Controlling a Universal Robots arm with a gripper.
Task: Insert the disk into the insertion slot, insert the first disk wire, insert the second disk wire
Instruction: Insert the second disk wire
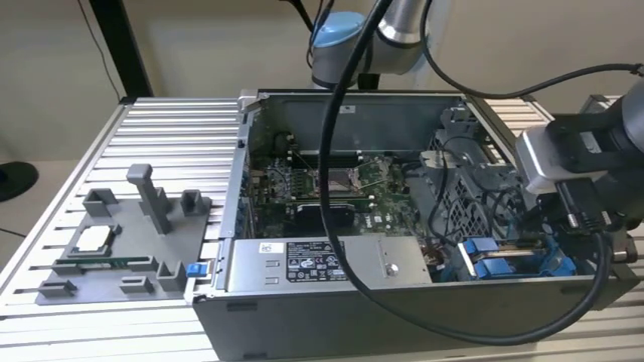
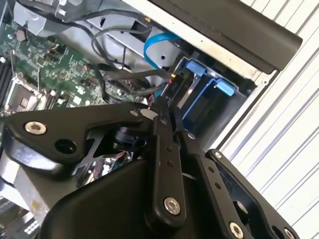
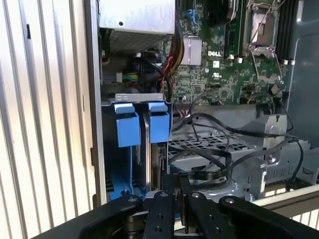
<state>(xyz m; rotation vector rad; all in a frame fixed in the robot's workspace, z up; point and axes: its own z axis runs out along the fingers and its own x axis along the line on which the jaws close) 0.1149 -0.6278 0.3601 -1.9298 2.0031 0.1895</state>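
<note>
We see an open computer case on a ribbed metal bench, its green motherboard exposed. In the case's corner nearest the exterior view's right, the insertion slot shows 2 bright blue tabs, and the disk stands on edge inside it. The black gripper is clenched, its fingers pressed together just beside the disk's end among black cables. A grey power-supply box sits along the case's front edge.

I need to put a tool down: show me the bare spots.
Bare ribbed table lies behind the grey fixture tray, at the exterior view's left of the computer case. Inside the case, black cables and the gripper crowd the blue-railed insertion slot.
</note>
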